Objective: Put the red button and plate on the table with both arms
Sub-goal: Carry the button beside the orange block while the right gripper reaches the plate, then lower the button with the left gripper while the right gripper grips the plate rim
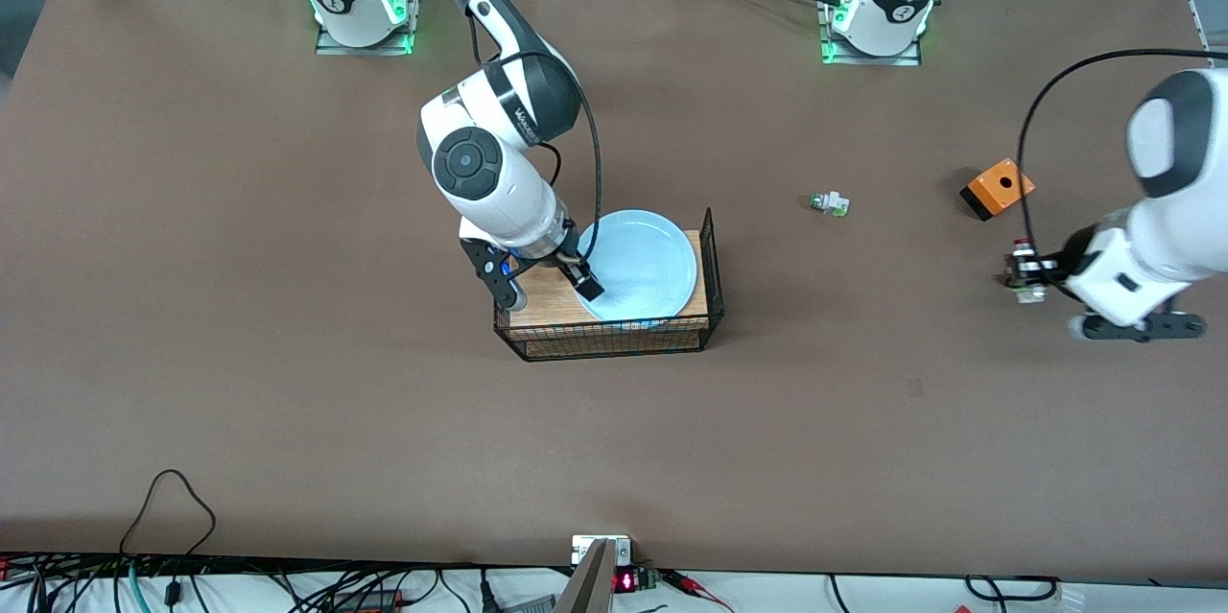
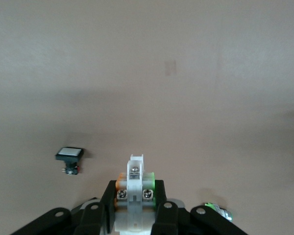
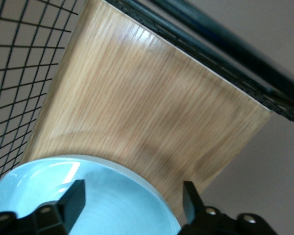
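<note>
While clamped on the red button (image 2: 135,188), left tool (image 2: 135,205); right tool (image 3: 132,196) spread astride plate (image 3: 63,196) rim.

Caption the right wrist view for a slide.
Right hand, fingers open, straddling the rim of the pale blue plate on the wood-topped wire rack.

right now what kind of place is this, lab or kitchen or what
Most likely a robotics lab. Two white arms are bolted to a bare brown table, cables run along its edge, and the only items are test props: a plate on a wire rack, an orange and black box and loose push-buttons.
</note>
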Available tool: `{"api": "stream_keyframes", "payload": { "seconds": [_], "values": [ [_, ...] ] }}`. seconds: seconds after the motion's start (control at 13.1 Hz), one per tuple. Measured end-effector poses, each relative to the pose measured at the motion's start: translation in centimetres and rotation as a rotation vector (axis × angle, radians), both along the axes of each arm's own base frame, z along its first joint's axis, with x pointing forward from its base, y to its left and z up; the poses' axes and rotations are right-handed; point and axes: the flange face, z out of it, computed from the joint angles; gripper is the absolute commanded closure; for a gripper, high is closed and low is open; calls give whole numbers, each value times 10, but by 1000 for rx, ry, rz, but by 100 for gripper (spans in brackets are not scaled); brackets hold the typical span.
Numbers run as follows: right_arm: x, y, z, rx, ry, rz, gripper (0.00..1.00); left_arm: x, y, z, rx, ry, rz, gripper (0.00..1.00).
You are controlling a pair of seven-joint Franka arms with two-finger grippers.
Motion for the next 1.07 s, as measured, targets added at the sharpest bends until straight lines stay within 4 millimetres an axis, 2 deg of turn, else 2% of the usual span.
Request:
{"api": "stream_keyframes", "payload": {
  "seconds": [0.08, 0.31, 0.46, 0.53, 0.61, 0.69, 1.07],
  "values": [
    [-2, 2, -1, -1, 0, 4, 29, -9, -1, -15, 1, 10, -2, 100],
    [-5, 6, -3, -3, 2, 11, 66, -22, 0, -50, -6, 0, 2, 100],
    [-5, 6, -3, -4, 2, 12, 88, -35, -4, -85, -42, -20, 25, 100],
    [-6, 7, -3, -4, 2, 13, 96, -43, -5, -101, -49, -23, 30, 100],
    [-8, 11, -2, -2, 1, 24, 100, -52, -6, -115, -52, -22, 34, 100],
    [-13, 15, 0, -3, 3, 43, 100, -58, -8, -125, -51, -18, 35, 100],
    [-29, 32, 2, -16, 25, 81, 100, -78, -9, -159, -48, -44, 33, 100]
  ]
}}
